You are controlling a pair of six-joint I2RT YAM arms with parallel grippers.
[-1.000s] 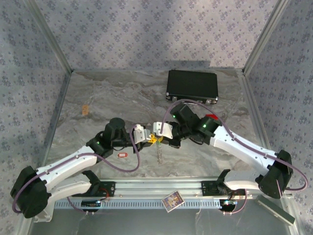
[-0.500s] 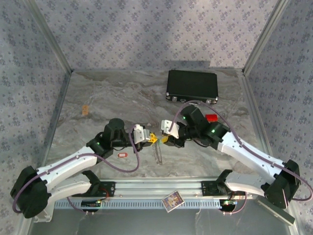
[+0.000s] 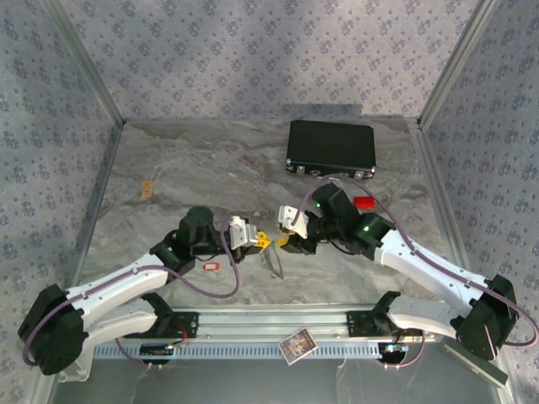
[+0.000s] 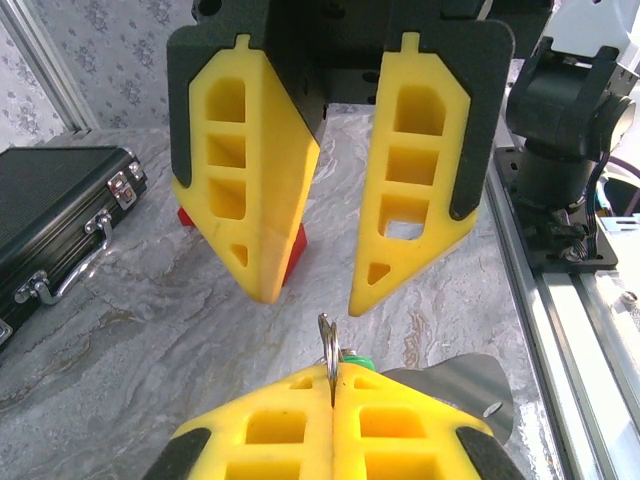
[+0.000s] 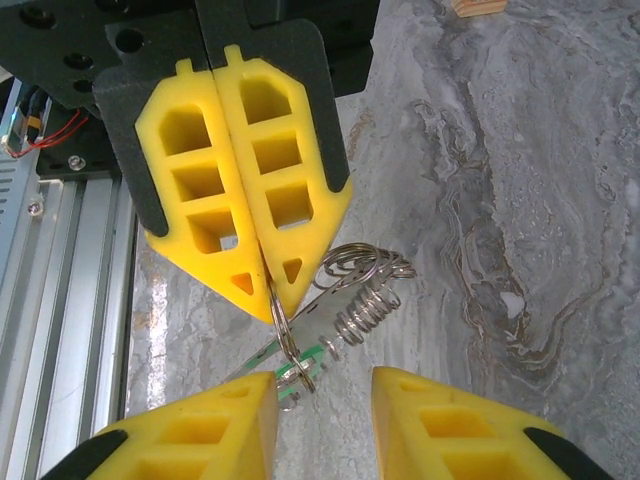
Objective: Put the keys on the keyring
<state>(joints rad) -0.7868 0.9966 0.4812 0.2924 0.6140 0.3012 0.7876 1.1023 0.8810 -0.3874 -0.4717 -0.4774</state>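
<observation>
1. The left gripper (image 5: 268, 292) was clenched. Its yellow fingers were pressed flat together on one thin wire turn of the keyring (image 5: 362, 300).
2. The right gripper (image 4: 310, 295) faced it tip to tip. It had let go, and its two fingers (image 4: 250, 190) stood apart with nothing between them.
3. The keyring hung from the left fingertips in the space between the two grippers, above the table (image 3: 210, 168). From above it read as a narrow dark grey loop with its long axis running from the fingertips toward the near rail (image 3: 269, 320).
4. In the right wrist view the keyring looked silvery: several loose round turns of wire and a short tight coil bunched just beside the pinch. In the left wrist view the pinched turn stood edge-on, rising straight up out of the closed fingers.
5. The green and white key (image 5: 298, 360) lay against the ring right under the left fingertips. Its flat metal blade slanted up toward the coil. Whether it was threaded on cannot be told.
6. The red key (image 3: 211, 267) lay flat on the table under the left forearm, well apart from the ring. It was a small red tag with a pale centre, long axis left to right.
7. A card (image 3: 296, 345) leaned on the rail, its print too small to read.
8. A black case (image 3: 330, 147) sat at the far side, with a red block (image 3: 364, 202) beside the right arm.
</observation>
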